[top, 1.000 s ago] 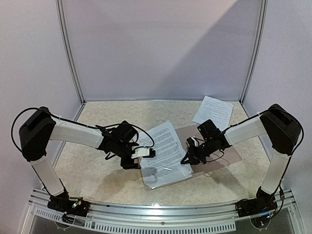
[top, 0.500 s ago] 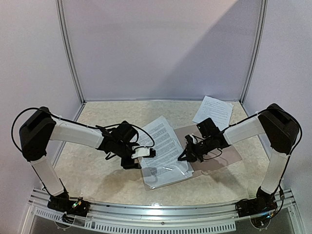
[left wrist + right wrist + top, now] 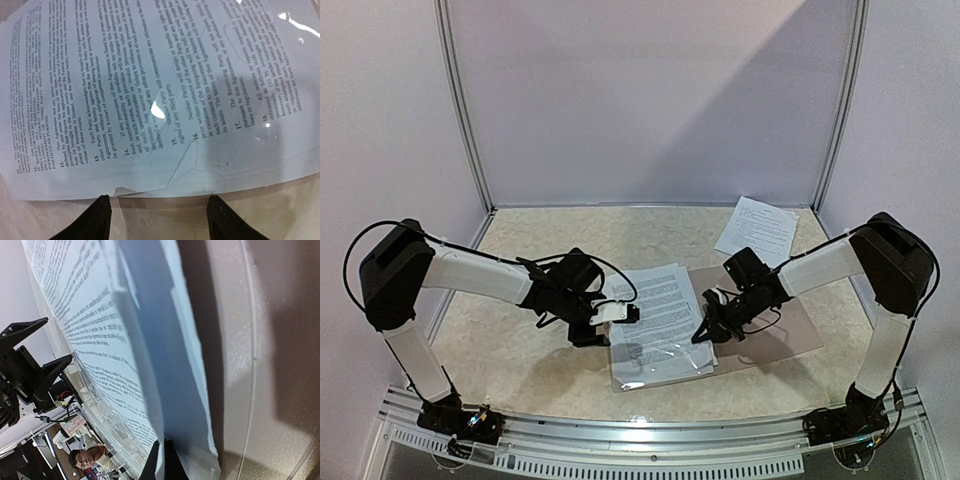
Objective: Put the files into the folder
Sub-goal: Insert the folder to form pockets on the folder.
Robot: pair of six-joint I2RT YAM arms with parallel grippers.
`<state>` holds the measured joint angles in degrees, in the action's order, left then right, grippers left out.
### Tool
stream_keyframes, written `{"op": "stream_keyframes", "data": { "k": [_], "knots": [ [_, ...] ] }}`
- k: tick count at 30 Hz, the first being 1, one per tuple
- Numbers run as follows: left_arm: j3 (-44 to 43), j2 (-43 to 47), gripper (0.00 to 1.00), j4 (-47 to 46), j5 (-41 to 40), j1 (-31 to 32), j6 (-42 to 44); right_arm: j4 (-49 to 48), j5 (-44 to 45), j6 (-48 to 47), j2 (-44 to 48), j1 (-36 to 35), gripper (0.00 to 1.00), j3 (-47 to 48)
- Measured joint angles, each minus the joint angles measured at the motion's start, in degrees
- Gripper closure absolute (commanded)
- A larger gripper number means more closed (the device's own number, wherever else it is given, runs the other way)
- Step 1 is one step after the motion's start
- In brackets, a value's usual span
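Lowered since 0.5 s ago: stack of files [image 3: 658, 312], then tilted up w/ far corner raised, now nearly flat and squared over left half of folder [image 3: 775, 330]. Folder's tan cover also spread a bit wider at its near right corner. Left arm approx. unmoved.

Progress, as a judgement: partway.
- Folder open on bench [image 3: 520, 360], tan cover to the right, glossy clear leaf to the left.
- From left wrist cam: printed text w/ glare spots and creases over it, so prob. at least one sheet already under the clear plastic.
- Top sheets not yet tucked in. Right edge lifted off the tan cover, shadow beneath, per right wrist cam.
- Spare sheet [image 3: 758, 228] well apart, beyond folder's far right corner, untouched.
- Left to do: slide held sheets in, fetch the spare sheet, maybe close the cover.

Right pincer [image 3: 707, 327] over folder's middle, at the stack's right edge. Looks clenched on that edge, w/ paper running straight into the fingertips, though tips mostly cropped in the wrist view.

Left pincer [image 3: 623, 313] at folder's left edge, released. Fingers [image 3: 97, 222] wide apart, nothing between. Stack's near edge just beyond the tips; contact unclear.
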<state>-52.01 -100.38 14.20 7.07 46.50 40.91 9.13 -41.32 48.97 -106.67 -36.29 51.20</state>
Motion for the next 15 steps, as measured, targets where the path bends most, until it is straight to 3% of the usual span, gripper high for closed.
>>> {"op": "stream_keyframes", "data": {
  "k": [2,5,8,12,15],
  "knots": [
    [0.0,0.0,0.33,0.0,0.0,0.0,0.0,1.5,0.0,-0.5,0.0,0.0,0.98,0.5],
    [0.0,0.0,0.33,0.0,0.0,0.0,0.0,5.4,0.6,-2.3,0.0,0.0,0.82,2.0],
    [0.1,0.0,0.33,-0.1,0.0,0.0,0.0,9.3,1.0,-4.3,0.1,0.0,0.77,3.8],
    [0.1,0.0,0.33,-0.2,0.0,0.0,0.0,14.2,2.4,-6.8,0.2,0.0,0.79,5.6],
    [0.2,0.1,0.33,-0.3,0.0,0.0,0.0,16.2,2.9,-8.4,0.4,0.0,0.88,5.7]
  ]
}}
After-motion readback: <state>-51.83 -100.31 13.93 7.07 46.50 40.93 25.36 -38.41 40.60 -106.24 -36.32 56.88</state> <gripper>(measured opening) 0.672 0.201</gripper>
